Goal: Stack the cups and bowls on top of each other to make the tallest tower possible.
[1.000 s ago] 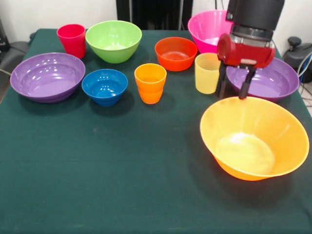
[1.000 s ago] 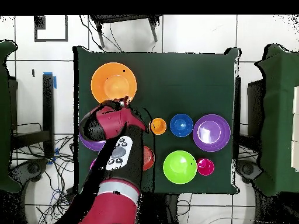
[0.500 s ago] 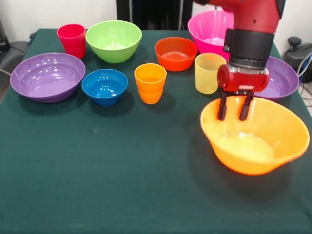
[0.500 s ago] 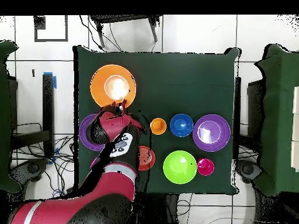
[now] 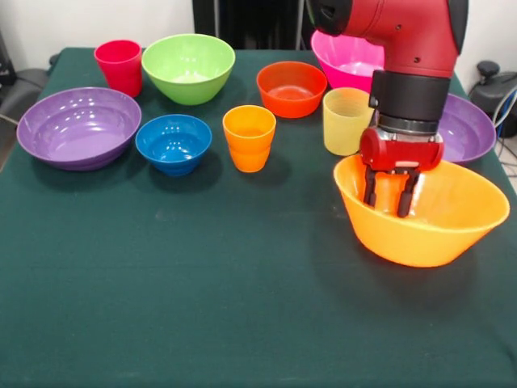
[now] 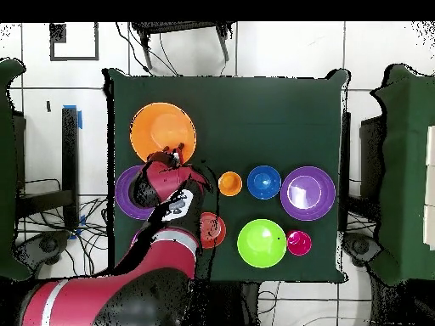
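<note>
A: Front view, L to R?
B: Purple bowl at L edge. Red cup behind it, green bowl beside the cup. Blue bowl, then orange cup, mid-table. Red-orange bowl behind. Yellow cup upright, near the arm.
A: Gripper?
B: Gripper down inside yellow-orange bowl, at its far L wall. Fingers wide apart; they do not pinch the rim. Bowl sits tilted.
A: Far R?
B: Pink bowl and 2nd purple bowl behind the arm, partly hidden.
A: Tower?
B: None. All pieces sit singly on green table.
</note>
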Controlling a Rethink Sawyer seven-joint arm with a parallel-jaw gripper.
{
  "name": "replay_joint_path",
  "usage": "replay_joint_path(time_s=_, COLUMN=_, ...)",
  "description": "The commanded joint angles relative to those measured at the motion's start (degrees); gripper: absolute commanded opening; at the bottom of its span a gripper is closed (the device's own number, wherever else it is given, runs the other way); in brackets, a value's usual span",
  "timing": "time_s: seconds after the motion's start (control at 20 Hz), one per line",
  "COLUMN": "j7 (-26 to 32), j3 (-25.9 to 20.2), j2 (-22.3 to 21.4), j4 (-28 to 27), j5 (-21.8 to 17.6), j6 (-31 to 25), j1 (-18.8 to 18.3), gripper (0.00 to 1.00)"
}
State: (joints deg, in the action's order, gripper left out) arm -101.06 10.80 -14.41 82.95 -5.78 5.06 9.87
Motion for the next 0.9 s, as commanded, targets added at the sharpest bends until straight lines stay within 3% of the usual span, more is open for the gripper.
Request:
replay_joint_path(time_s=0.05, j7=-6.7, j3=-4.4, j2=6.2, j4=-4.0, j5=-0.2, j6=1.1, j1=-1.1, gripper=1.00)
replay_joint_path(time_s=0.5, j7=-4.4, j3=0.7, j2=1.6, j4=-3.0, j5=-2.1, j6=-1.6, j1=-0.5, gripper=1.00)
replay_joint_path(time_s=0.7, j7=-1.0, j3=3.0, j2=-3.3, j4=-2.0, j5=-5.0, j6=-5.1, j1=-1.4, gripper=1.00)
replay_joint_path(time_s=0.9, j7=1.2, j3=3.5, j2=-5.5, j4=-2.0, j5=-7.5, j6=-6.9, j1=-2.6, gripper=1.00)
